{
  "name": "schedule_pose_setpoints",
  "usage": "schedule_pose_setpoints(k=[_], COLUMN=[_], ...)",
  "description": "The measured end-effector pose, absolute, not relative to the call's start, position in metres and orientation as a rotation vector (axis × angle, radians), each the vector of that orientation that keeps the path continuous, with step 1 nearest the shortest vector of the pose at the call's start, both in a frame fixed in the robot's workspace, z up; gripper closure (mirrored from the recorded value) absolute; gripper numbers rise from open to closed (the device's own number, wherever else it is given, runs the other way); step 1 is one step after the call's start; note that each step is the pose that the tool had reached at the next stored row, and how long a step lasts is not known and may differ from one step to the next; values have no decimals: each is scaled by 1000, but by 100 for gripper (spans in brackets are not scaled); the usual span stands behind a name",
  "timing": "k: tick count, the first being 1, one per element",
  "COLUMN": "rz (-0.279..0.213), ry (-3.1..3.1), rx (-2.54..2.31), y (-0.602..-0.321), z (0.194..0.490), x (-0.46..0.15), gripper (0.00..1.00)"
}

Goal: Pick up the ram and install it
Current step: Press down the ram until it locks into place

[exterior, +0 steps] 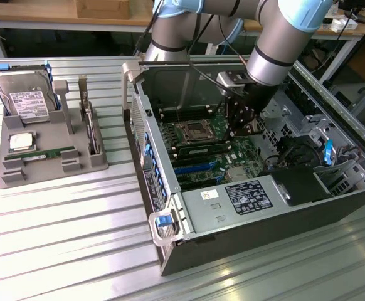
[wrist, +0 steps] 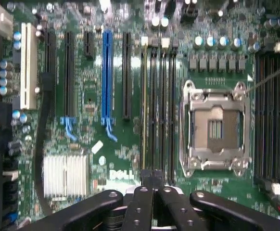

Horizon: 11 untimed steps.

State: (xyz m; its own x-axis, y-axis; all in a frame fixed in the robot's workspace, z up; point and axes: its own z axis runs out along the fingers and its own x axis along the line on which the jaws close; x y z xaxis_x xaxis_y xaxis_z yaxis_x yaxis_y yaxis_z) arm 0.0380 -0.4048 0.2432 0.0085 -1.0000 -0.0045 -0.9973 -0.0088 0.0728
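A ram stick stands edge-on in the outermost of the black memory slots beside the open processor socket. In the exterior view the ram stick shows as a long green strip on the motherboard. My gripper is shut, its black fingertips pressed together just above the end of the slots with nothing between them. In the exterior view my gripper reaches down into the open computer case, right of the socket. Another green ram stick stands on edge in the grey tray.
The tray on the exterior view's left also holds a hard drive, a square processor chip and an upright card. Inside the case are blue and black expansion slots, a heatsink, cables and a power supply.
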Motion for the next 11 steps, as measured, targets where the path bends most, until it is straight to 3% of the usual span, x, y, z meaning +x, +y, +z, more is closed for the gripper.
schedule_pose_setpoints(k=[11], rz=[-94], ry=[-2181], rx=[2202], y=[-410], z=[240], x=[-55], gripper=[89])
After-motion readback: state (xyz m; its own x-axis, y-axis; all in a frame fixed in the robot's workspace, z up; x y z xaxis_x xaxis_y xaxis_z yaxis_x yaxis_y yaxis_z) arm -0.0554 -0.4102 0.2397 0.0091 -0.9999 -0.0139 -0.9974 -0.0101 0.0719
